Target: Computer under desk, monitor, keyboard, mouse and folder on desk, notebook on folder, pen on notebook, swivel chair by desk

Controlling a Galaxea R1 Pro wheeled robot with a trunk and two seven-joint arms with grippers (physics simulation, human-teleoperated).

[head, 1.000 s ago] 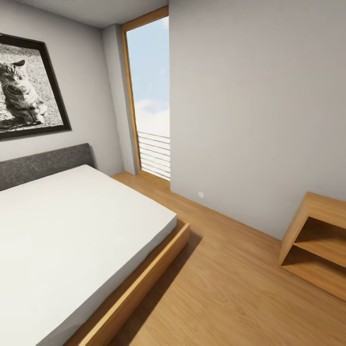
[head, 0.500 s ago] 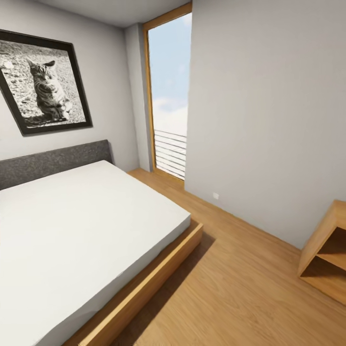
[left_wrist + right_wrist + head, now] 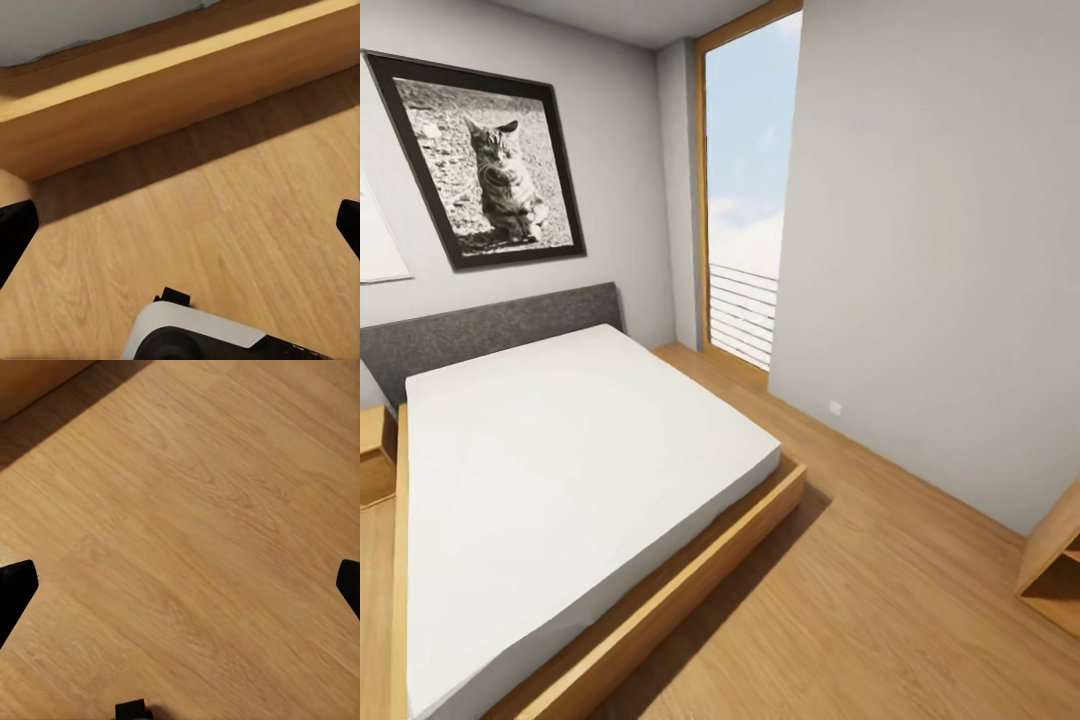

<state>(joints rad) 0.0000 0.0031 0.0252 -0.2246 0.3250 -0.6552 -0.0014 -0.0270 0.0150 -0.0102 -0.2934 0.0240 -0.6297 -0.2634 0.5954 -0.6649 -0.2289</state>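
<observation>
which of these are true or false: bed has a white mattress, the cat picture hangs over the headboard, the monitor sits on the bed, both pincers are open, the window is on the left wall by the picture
1. The bed has a white mattress. True.
2. The framed cat picture hangs on the wall above the grey headboard. True.
3. The monitor sits on the bed. False: the mattress top is bare.
4. Both pincers are open. True: the left pincer and right pincer each show fingertips far apart over the wooden floor, holding nothing.
5. The tall window is in the same wall as the picture. False: it stands in the corner to the right of that wall, reaching the floor.
</observation>
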